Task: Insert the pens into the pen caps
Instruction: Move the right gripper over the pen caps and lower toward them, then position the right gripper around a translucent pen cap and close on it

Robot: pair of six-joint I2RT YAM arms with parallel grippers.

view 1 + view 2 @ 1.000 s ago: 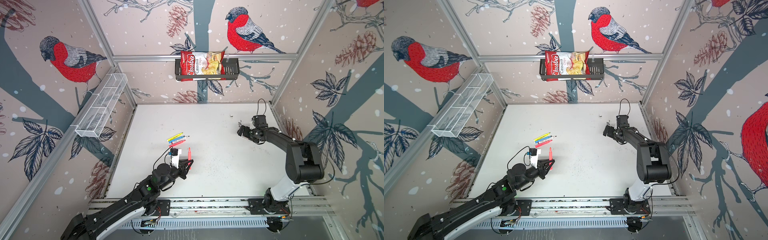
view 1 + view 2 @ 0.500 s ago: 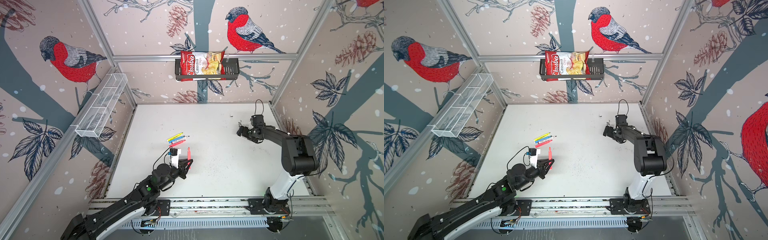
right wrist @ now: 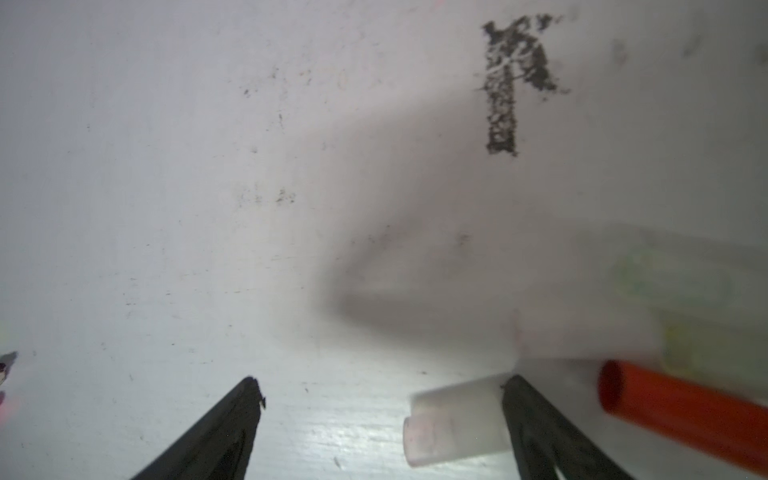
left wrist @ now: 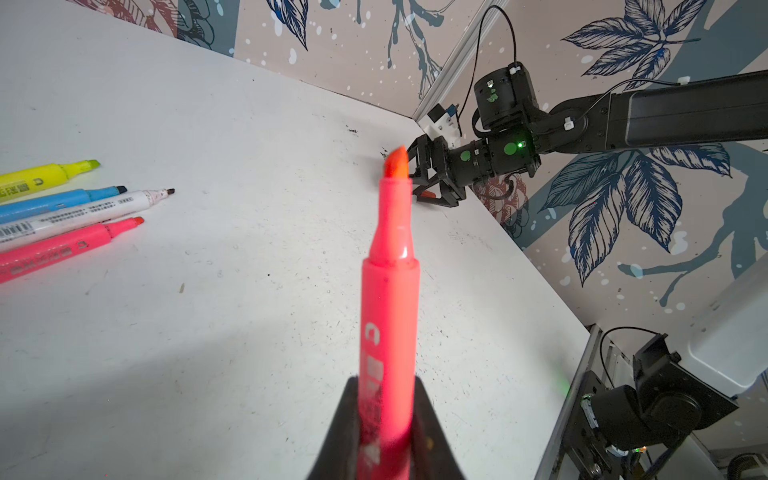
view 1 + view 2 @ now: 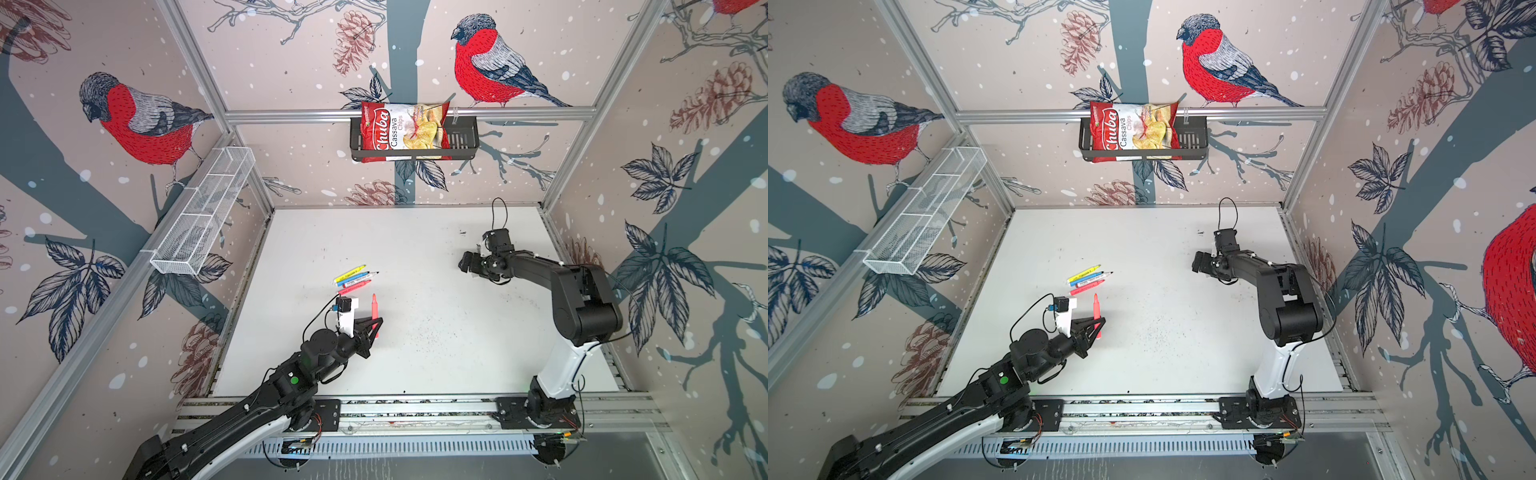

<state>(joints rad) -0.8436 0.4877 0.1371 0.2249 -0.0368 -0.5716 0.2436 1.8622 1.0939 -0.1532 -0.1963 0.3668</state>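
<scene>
Status: L jaws were clenched on pink pen near its tail end, tip pointing out front, pen held off counter. Nearby on counter lay other pens, 4 in a row, all uncapped.

R jaws were spread wide w/ nothing held, low over the caps on right half of counter. Clear cap lay inside the gap but hard against one jaw, not centred. Red cap sat just outside that same jaw. More clear caps lay behind, too blurred to count.

Risks imo:
- Closing from there would shove clear cap sideways before the pinch. It looked round + slick, so it could roll, skew or pop out.
- Outer face of that jaw could nudge red cap too.
- Pen was gripped far from tip, so any misalign at cap mouth would lever it in L jaws & it'd slip instead of seating.
</scene>
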